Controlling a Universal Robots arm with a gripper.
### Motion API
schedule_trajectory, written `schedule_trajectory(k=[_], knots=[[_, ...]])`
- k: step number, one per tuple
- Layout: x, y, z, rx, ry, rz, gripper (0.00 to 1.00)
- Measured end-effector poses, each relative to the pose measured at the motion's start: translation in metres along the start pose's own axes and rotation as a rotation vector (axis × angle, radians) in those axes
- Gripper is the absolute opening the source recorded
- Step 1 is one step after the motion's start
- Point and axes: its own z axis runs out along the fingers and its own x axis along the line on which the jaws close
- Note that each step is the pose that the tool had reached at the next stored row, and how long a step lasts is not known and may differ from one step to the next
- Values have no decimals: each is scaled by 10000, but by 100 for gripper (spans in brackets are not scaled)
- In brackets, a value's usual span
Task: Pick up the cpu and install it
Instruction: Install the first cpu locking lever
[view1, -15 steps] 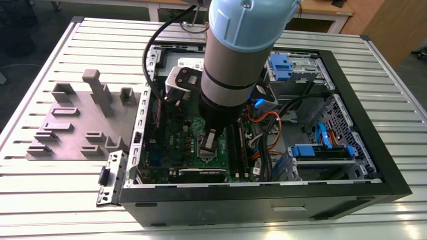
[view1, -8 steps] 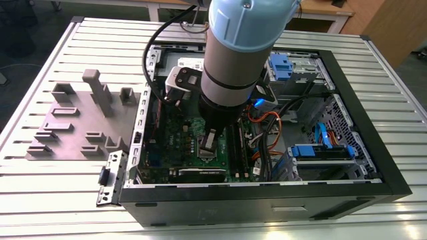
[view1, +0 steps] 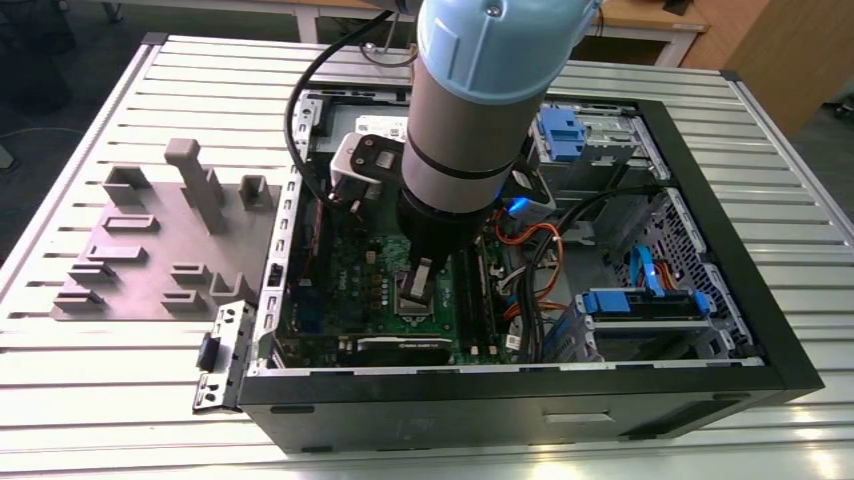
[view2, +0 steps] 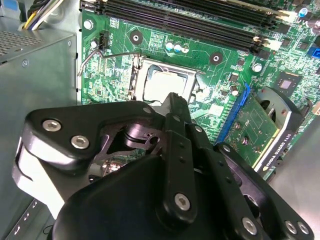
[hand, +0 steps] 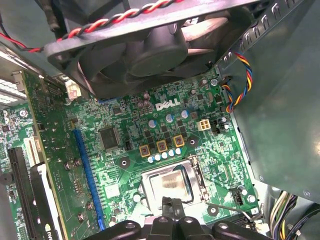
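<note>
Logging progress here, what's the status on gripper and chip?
Gripper low over the socket, fingers together. Chip lying in the socket, silver top showing. Socket lever up; metal frame down around the chip.

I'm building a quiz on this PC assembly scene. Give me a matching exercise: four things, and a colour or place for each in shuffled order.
Things:
1. cpu
2. fixture blocks
3. drive caddy
4. fan

Descriptions:
A. blue
B. on the slatted table, outside the computer case
C. sitting in the motherboard socket
D. hangs over the motherboard, twisted wires beside it

Pairs: 1-C, 2-B, 3-A, 4-D
</note>
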Motion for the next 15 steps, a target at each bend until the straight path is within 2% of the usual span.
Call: schedule_trajectory(k=[4,6,13,15], knots=[[-5,5,-65,-1,0,1,11],[-5,5,-66,2,-2,-7,11],[-5,6,-65,-76,87,-1141,11],[-5,2,-65,-75,91,-1239,11]])
